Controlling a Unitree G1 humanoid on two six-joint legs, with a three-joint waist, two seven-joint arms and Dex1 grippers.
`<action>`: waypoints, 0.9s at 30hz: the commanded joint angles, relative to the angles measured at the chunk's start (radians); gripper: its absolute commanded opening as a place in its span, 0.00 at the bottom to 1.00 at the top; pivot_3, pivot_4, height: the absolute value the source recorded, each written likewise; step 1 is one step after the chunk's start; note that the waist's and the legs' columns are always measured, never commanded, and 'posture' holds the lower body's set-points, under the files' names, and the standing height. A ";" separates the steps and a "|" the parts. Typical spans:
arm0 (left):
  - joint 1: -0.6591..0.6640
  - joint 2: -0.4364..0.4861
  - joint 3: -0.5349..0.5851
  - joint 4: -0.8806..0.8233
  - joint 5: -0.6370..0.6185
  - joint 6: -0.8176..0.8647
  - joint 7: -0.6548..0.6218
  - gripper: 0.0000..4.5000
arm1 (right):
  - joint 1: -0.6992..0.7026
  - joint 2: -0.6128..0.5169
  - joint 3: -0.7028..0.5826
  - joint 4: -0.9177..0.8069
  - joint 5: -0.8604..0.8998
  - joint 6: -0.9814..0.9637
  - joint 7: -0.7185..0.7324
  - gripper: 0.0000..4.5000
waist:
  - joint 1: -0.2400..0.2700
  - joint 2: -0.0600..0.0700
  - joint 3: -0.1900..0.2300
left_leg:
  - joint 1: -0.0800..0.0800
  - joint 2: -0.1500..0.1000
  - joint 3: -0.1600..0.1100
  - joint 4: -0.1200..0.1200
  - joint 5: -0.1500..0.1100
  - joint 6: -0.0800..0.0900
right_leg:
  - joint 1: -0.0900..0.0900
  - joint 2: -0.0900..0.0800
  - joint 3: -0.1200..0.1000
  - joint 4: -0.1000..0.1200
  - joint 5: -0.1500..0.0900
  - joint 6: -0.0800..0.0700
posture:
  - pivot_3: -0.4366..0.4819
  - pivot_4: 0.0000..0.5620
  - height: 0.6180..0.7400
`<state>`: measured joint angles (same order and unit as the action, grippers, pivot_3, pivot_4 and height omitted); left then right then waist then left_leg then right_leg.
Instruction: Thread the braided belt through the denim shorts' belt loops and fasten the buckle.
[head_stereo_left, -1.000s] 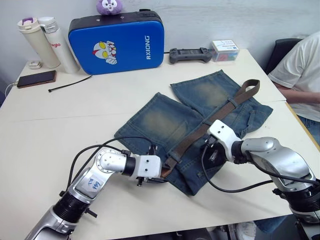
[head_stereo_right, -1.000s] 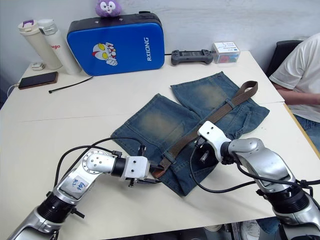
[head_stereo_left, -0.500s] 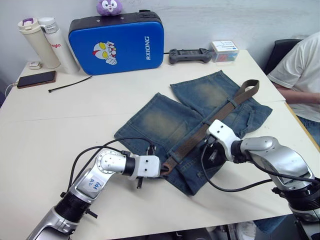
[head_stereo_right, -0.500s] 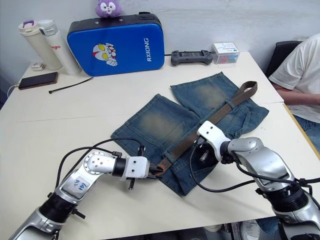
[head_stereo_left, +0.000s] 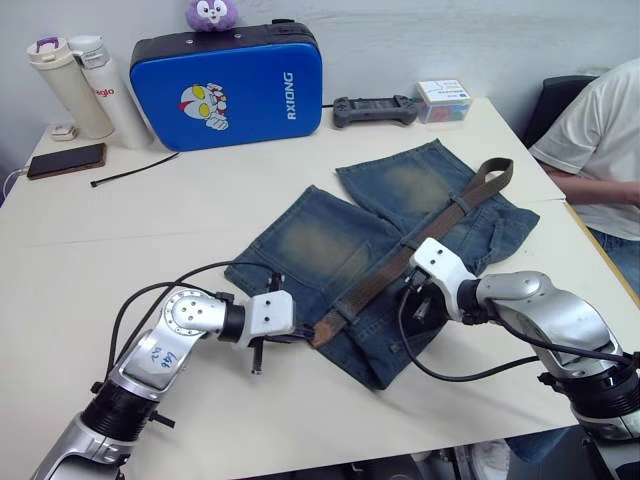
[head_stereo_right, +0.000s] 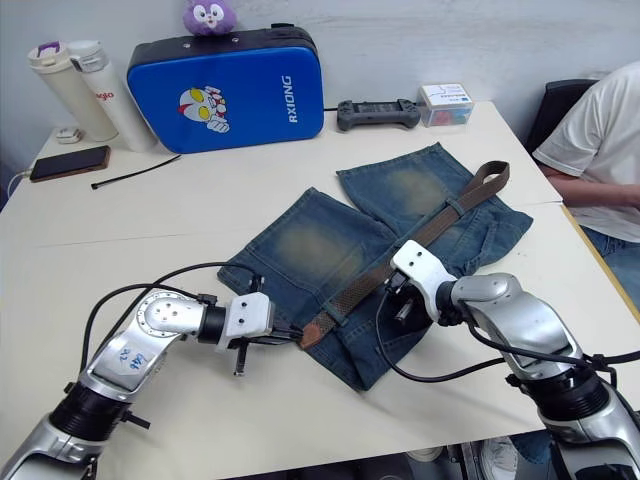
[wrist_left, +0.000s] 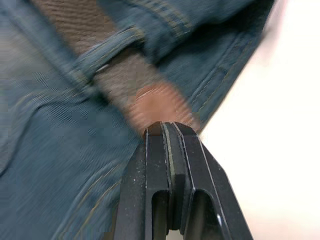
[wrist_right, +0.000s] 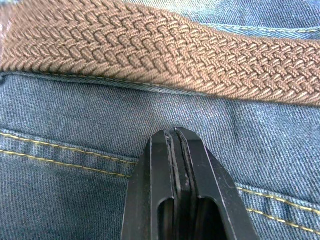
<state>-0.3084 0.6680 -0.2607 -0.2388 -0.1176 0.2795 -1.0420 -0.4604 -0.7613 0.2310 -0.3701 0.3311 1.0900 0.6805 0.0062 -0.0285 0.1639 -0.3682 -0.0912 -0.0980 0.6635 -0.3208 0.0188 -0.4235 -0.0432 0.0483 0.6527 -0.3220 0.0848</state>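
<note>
Threading under way, buckle unfastened.
Braided belt (head_stereo_left: 405, 265) lies along denim shorts (head_stereo_left: 330, 240) waistband, passing several belt loops (wrist_left: 107, 52); left gripper (wrist_left: 167, 131) closed empty at its tan end, right gripper (wrist_right: 176, 135) closed empty on denim just beside belt.

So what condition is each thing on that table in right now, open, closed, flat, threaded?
denim shorts: spread flat on the table.
braided belt: lying along the waistband, passed under several belt loops, unfastened.
left gripper: shut empty at the belt's tan end.
right gripper: shut, on the denim beside the belt.
blue case: closed, upright.
two bottles: upright, capped.
</note>
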 joint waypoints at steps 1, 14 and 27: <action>-0.005 0.031 0.058 -0.084 -0.063 0.039 -0.025 0.01 | 0.006 0.020 0.042 0.037 -0.020 0.001 -0.008 0.00 | -0.005 0.000 0.000 | 0.000 0.000 0.000 0.000 0.000 0.000 | 0.000 0.000 0.000 0.000 0.000 0.000 | 0.48 0.27 1.00; 0.048 0.011 -0.036 -0.085 0.044 -0.108 0.012 0.39 | -0.011 0.037 0.059 0.057 -0.031 -0.014 -0.002 0.00 | -0.009 0.000 0.000 | 0.000 0.000 0.000 -0.001 0.000 -0.001 | 0.000 0.000 0.000 -0.001 0.000 0.000 | 0.48 0.27 1.00; 0.009 -0.032 -0.049 0.028 0.096 -0.174 0.053 0.39 | 0.014 0.035 0.038 0.025 -0.027 0.012 -0.011 0.00 | -0.006 0.000 0.000 | 0.000 0.000 0.000 -0.001 0.000 0.000 | 0.000 0.000 0.000 -0.001 0.000 0.000 | 0.48 0.27 1.00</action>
<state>-0.2890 0.6380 -0.3262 -0.2164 -0.0271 0.1153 -0.9976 -0.4728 -0.7355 0.2396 -0.3560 0.3096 1.0729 0.6774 0.0001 -0.0284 0.1639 -0.3683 -0.0912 -0.0981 0.6622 -0.3211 0.0184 -0.4236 -0.0432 0.0483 0.6518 -0.3220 0.0843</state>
